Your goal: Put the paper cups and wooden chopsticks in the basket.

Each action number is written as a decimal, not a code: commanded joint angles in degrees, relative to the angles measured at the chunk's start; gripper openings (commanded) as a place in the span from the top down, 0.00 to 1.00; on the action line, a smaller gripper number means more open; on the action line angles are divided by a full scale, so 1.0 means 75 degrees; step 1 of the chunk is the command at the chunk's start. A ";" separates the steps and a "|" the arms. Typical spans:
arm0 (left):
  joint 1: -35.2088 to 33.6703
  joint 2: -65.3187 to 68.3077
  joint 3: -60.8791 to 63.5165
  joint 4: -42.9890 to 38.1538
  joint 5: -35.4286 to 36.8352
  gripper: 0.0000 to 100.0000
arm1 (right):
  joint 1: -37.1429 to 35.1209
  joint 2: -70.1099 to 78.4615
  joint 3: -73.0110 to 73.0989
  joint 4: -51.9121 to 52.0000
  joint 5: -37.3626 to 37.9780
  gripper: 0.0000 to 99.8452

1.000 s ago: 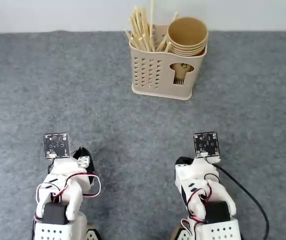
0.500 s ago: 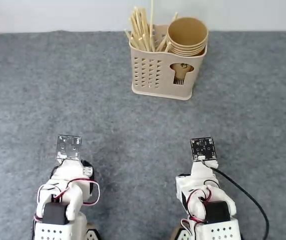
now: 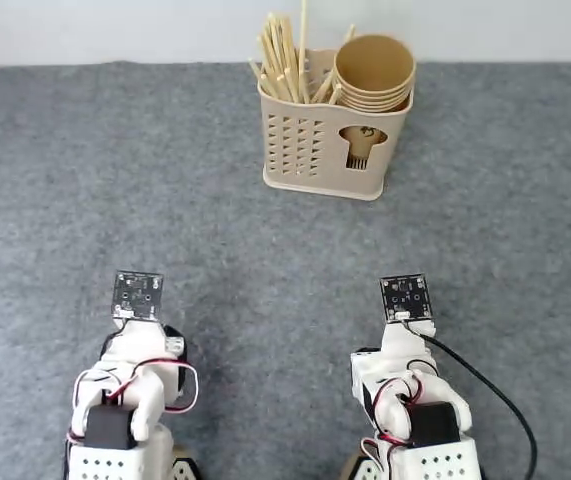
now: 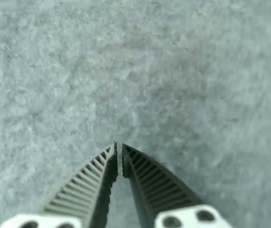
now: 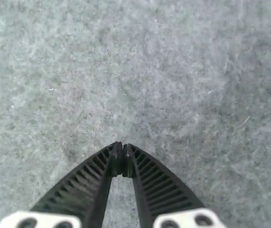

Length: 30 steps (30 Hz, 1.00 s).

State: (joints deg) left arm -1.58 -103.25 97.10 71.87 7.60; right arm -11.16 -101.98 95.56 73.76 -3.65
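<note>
Beige basket (image 3: 310,150) far centre: paper cups (image 3: 373,65) stacked right, perhaps four; wooden chopsticks (image 3: 283,55) upright left. Left gripper (image 4: 119,148), right gripper (image 5: 122,148) near side, tips pinched together, empty, over grey carpet (image 3: 165,200).

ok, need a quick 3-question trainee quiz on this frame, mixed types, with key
1. True or false: the paper cups sit stacked inside the basket.
2. Pick one. The wooden chopsticks are: A) lying flat outside the basket; B) standing in the basket beside the cups; C) held by an arm.
3. Fill in: the left gripper and the right gripper each have their fingers ____.

Key: 1 true; 2 B; 3 shut.
</note>
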 commanded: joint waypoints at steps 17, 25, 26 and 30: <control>-0.0047 -0.0105 -0.0076 0.0059 -0.0047 0.98 | 0.0100 -0.0088 0.0117 0.0064 -0.0023 0.99; -0.0059 -0.0105 -0.0076 0.0059 -0.0047 0.98 | 0.0100 -0.0088 0.0117 0.0064 -0.0023 0.99; -0.0059 -0.0105 -0.0076 0.0059 -0.0047 0.98 | 0.0100 -0.0088 0.0117 0.0064 -0.0023 0.99; -0.0059 -0.0105 -0.0076 0.0059 -0.0047 0.98 | 0.0100 -0.0088 0.0117 0.0064 -0.0023 0.99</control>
State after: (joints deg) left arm -2.29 -103.25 97.10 72.04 7.60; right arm -11.16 -101.98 95.56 73.76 -3.65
